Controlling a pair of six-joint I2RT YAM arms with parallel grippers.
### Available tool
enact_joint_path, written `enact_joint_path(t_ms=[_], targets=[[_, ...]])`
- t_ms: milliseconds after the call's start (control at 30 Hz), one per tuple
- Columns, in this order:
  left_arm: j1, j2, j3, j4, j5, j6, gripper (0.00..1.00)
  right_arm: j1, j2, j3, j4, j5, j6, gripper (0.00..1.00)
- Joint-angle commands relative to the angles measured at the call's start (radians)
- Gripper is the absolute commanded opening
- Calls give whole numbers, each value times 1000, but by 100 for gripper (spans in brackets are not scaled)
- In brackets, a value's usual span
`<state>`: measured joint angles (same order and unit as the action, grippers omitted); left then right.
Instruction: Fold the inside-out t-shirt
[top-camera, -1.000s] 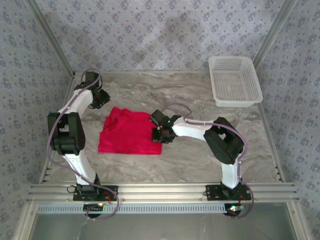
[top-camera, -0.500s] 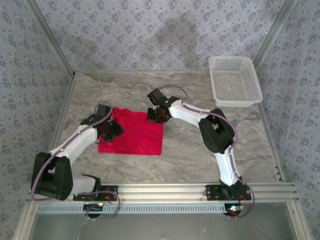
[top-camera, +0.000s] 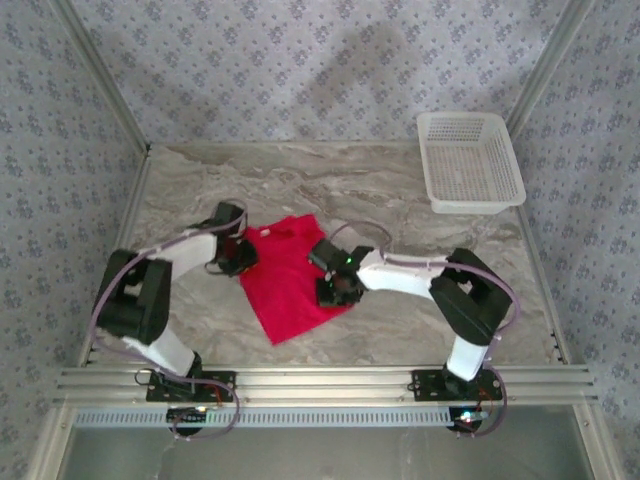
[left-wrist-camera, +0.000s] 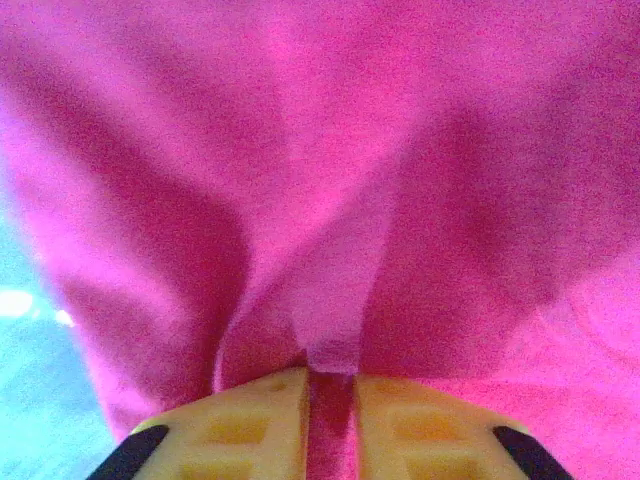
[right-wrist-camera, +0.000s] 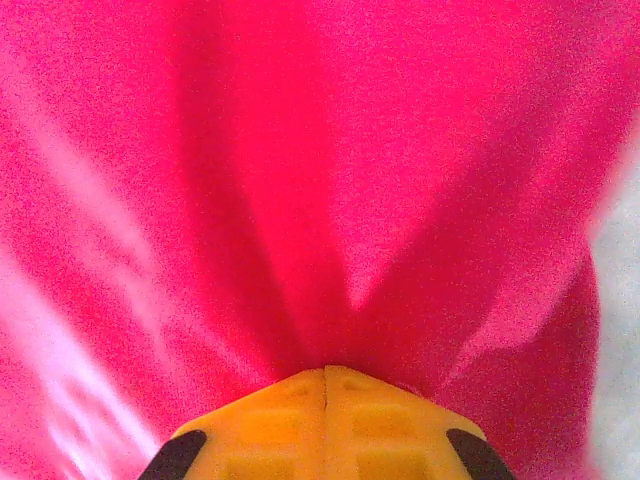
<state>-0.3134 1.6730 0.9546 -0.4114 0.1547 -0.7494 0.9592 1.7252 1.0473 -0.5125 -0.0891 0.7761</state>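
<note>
The inside-out t-shirt (top-camera: 290, 278) is a bright red folded bundle lying askew on the marble table, one corner pointing toward the near edge. My left gripper (top-camera: 238, 255) is at its left upper edge. In the left wrist view this gripper (left-wrist-camera: 332, 375) is part open around a ridge of the t-shirt (left-wrist-camera: 330, 180) that stands between the yellow fingers. My right gripper (top-camera: 335, 288) is at the cloth's right edge. Seen from the right wrist, that gripper (right-wrist-camera: 325, 370) has its fingers pressed together, and folds of the t-shirt (right-wrist-camera: 300, 160) fan out from the tips.
A white plastic basket (top-camera: 470, 160) stands at the back right corner. The marble table (top-camera: 400, 330) is walled by patterned panels on three sides. An aluminium rail (top-camera: 320, 380) with both arm bases runs along the near edge.
The t-shirt has turned from a flat rectangle to a skewed shape shifted right and nearer. The left gripper has come to its left edge. The right gripper has come nearer along the right edge.
</note>
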Motion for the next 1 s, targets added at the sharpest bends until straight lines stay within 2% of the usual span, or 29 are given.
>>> enact_joint_path(t_ms=[0,133,267,333,467,633,767,867,900,967], targets=[[-39,55,187,-44,23,103,14,22,-106,40,-82,124,17,6],[-25,16,264,-125,13,149,20,-92,-146,57,-28,134,-96,21],[14,3,264,-132,71,172,29,-251,-66,118,-8,104,-234,33],[29,31,285,-130,108,189,33,-298,-17,191,-15,93,-276,35],[26,116,371,-143,173,221,36,-316,84,323,-48,74,-339,45],[0,206,454,-158,178,231,37,-315,210,456,-84,77,-349,56],[-7,273,486,-156,161,236,37,-314,304,549,-131,89,-356,57],[-7,328,521,-175,132,246,32,-316,375,632,-176,92,-356,57],[-6,343,538,-193,117,252,29,-317,395,658,-190,96,-356,56],[-3,359,568,-220,84,259,21,-319,422,695,-207,101,-356,47]])
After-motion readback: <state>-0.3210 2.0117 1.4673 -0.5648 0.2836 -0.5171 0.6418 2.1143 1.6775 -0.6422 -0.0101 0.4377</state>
